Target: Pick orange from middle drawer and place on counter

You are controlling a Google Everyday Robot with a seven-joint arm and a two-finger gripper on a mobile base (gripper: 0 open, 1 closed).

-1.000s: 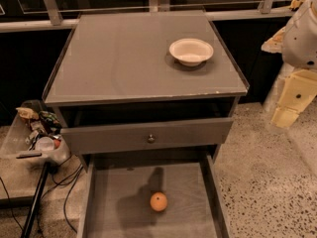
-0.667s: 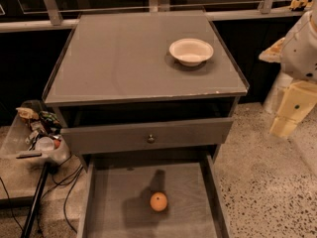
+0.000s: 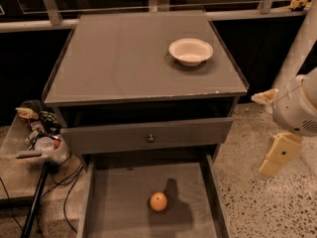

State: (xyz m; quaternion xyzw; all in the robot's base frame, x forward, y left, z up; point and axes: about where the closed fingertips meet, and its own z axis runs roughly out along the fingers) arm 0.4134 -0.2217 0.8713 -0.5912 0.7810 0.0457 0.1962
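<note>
Gray counter [image 3: 124,58] with bowl [image 3: 190,51], orange [image 3: 158,201] in middle drawer [image 3: 114,207], end effector [image 3: 279,155] right, grip empty

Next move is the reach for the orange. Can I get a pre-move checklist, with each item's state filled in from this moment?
1. Middle drawer pulled out: ok.
2. Orange in plain view on the drawer floor, nothing over it: ok.
3. Orange lies forward of the partly open upper drawer front: ok.
4. Gripper lined up over the orange: not ok; it hangs right of the cabinet, above the speckled floor.
5. Place spot on the counter: ok; bare surface left of the white bowl.
6. Gripper free of any load: ok.
</note>
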